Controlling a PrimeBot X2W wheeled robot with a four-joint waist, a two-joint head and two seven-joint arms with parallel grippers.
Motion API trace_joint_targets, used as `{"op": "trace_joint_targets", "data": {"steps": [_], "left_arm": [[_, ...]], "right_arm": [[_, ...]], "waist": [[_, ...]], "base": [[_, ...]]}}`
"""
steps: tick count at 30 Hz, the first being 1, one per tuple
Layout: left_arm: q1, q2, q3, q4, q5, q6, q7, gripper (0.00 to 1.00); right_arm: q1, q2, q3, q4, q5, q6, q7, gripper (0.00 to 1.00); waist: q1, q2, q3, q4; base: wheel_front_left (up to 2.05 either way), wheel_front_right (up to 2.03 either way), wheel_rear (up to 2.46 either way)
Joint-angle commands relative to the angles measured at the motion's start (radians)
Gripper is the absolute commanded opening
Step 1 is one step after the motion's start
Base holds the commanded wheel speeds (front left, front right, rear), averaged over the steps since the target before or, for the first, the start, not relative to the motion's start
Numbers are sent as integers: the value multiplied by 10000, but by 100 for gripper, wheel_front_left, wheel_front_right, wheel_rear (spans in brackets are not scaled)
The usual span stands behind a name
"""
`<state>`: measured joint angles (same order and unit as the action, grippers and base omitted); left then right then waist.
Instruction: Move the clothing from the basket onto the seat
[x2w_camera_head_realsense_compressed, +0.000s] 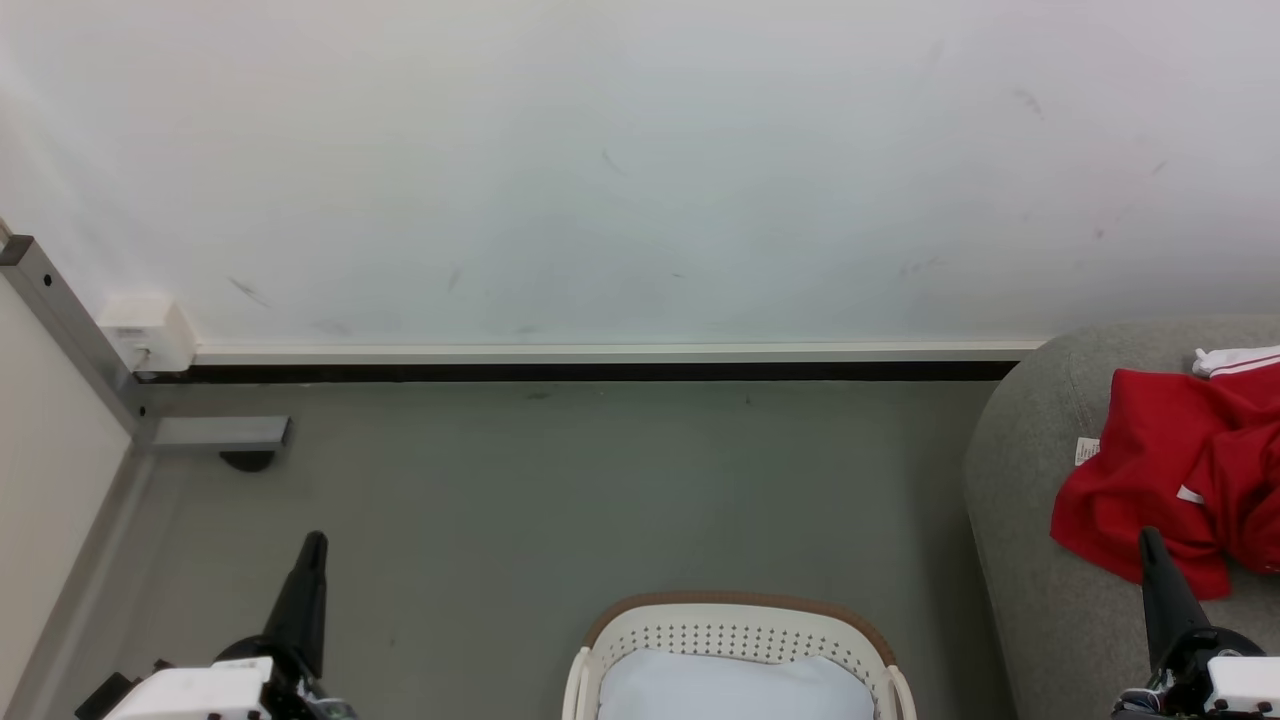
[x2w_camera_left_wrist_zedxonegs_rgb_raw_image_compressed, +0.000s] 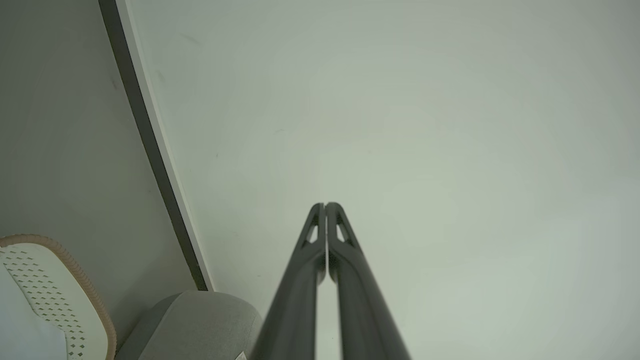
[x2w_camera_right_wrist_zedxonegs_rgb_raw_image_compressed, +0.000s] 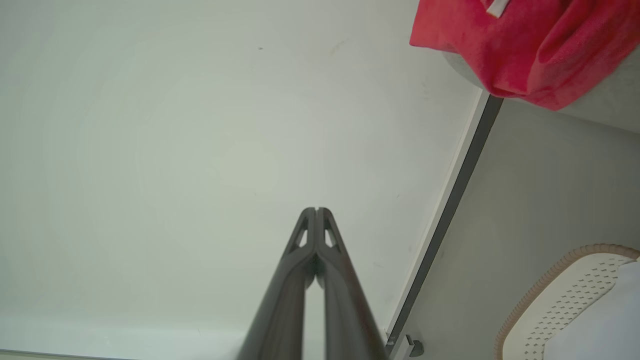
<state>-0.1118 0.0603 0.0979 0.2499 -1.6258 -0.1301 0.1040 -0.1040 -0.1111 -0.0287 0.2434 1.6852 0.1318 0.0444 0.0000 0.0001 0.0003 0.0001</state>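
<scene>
Red clothing (x2w_camera_head_realsense_compressed: 1175, 470) with white trim and a small white label lies bunched on the grey sofa seat (x2w_camera_head_realsense_compressed: 1030, 560) at the right; its edge overhangs in the right wrist view (x2w_camera_right_wrist_zedxonegs_rgb_raw_image_compressed: 520, 45). The white perforated basket (x2w_camera_head_realsense_compressed: 735, 625) with a brown rim sits at bottom centre and holds a pale white-blue pad (x2w_camera_head_realsense_compressed: 735, 685). My left gripper (x2w_camera_head_realsense_compressed: 313, 545) is shut with nothing in it, raised at the lower left, left of the basket. My right gripper (x2w_camera_head_realsense_compressed: 1150, 540) is shut and bare, its tip in front of the clothing's lower edge.
A white wall (x2w_camera_head_realsense_compressed: 640, 170) with a pale baseboard and dark gap runs across the back. A grey metal frame post with a foot (x2w_camera_head_realsense_compressed: 215, 435) and a white box stands at the left. Grey floor (x2w_camera_head_realsense_compressed: 560, 490) lies between wall, basket and sofa.
</scene>
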Motion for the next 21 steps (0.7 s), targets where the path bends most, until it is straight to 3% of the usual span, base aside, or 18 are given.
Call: {"op": "trace_joint_targets", "data": {"steps": [1, 21], "left_arm": [[-70, 4, 57, 10, 22, 15, 12, 0], [-72, -7, 71, 12, 45, 12, 32, 0]], "right_arm": [[-113, -39, -28, 33, -5, -21, 59, 0], [-115, 7, -86, 38, -69, -21, 83, 0]], "waist": [[0, -1, 0, -1], [0, -1, -1, -1]], "base": [[0, 0, 0], [0, 0, 0]]}}
